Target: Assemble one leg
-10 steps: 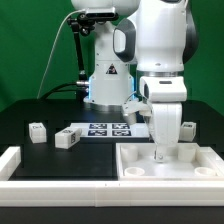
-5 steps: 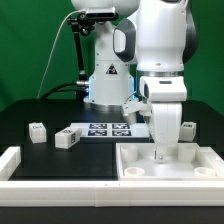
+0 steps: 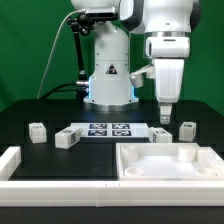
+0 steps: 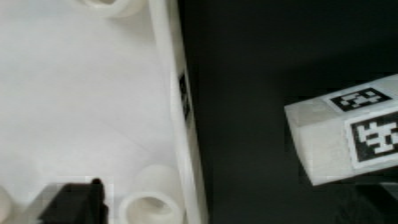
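One leg almost straight below the pincer, lying on its side on the table just beside the far rim of the tray, not touching it. Shows in the wrist view too, tagged faces toward the camera, a strip of bare table between it and the rim.

Pincer high above the table, fingers wide apart by the wrist view, nothing between them.

Three more alike: a second leg a little to the exterior view's right of the pincer, a third leg and a fourth leg well off to the exterior view's left, past the marker board. All loose; none seated in the tray.

Judged to be at the reach for a leg, the task barely begun.

Next move, most likely: a turn of the hand by about a quarter, still above the legs, then down over the leg below, jaws kept wide until they straddle its sides, then a firm close. Calls for care on the tray side, the rim being so near that a finger could clip it. After that, a lift and a carry over the rim toward a corner of the tray.
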Robot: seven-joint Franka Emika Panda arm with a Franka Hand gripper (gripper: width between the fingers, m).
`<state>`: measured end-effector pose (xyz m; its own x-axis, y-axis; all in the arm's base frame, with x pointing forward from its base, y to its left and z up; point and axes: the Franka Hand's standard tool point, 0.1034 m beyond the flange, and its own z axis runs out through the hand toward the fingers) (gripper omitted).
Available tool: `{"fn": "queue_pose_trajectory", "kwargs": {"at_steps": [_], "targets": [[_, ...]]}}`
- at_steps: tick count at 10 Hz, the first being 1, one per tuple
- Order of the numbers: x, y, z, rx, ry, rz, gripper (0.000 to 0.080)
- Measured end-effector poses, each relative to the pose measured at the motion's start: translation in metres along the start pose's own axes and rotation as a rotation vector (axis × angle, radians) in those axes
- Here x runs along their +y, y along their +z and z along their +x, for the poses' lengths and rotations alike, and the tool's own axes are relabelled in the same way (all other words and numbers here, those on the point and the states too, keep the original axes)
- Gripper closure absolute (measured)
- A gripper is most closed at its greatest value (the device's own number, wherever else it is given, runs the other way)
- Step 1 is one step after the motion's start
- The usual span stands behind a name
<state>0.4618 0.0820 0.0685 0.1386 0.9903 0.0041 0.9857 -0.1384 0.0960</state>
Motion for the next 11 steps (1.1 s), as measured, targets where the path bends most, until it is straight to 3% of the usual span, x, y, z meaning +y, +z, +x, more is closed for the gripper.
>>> {"fn": "queue_pose_trajectory", "kwargs": {"at_steps": [3, 4, 5, 7, 9, 11], "targets": [[0.0, 0.001, 0.001, 0.003, 0.211, 0.005, 0.015], [-0.001, 0.001, 0.0, 0.024, 0.328, -0.009, 0.015], [-0.012, 0.004, -0.005, 0.052, 0.477, -0.018, 0.015], [-0.035, 0.007, 0.001, 0.07, 0.861, 0.007, 0.015], [-0.042, 0.012, 0.01, 0.069, 1.114, 0.033, 0.015], [-0.042, 0.012, 0.01, 0.071, 1.257, 0.042, 0.015]]}}
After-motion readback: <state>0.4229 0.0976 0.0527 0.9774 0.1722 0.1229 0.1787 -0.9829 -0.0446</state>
